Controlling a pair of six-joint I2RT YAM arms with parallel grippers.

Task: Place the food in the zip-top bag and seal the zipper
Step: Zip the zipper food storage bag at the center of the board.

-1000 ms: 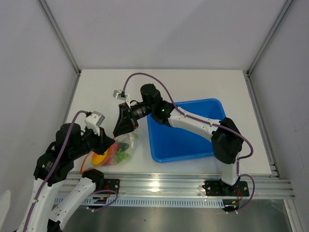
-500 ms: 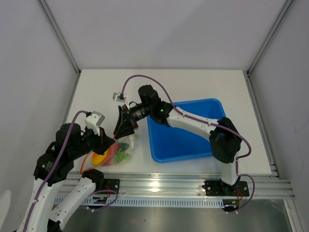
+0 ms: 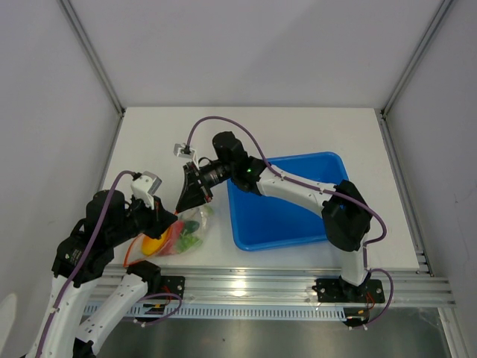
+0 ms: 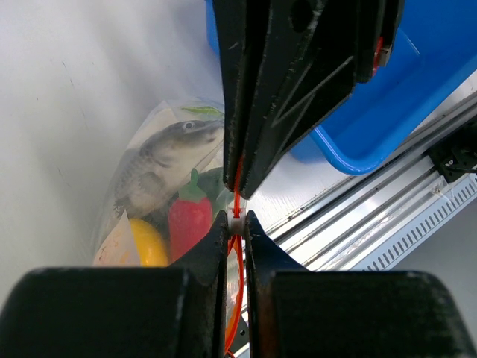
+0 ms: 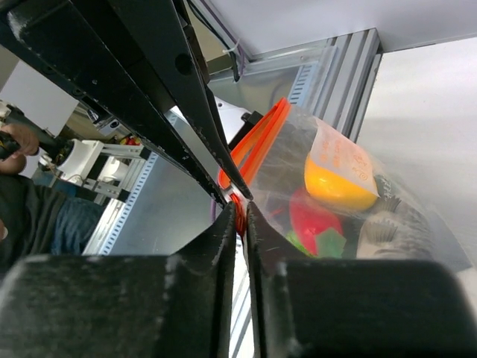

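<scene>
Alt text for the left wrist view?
The left gripper, from below, and the right gripper, from above, both pinch the orange-red zipper of the clear bag, which holds a grey fish, a red food and a yellow food.

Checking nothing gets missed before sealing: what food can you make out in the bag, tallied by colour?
grey fish: 1
red piece: 1
yellow piece: 1
green piece: 1 clear, more may be hidden
Total: 4 visible inside the zip-top bag
</scene>
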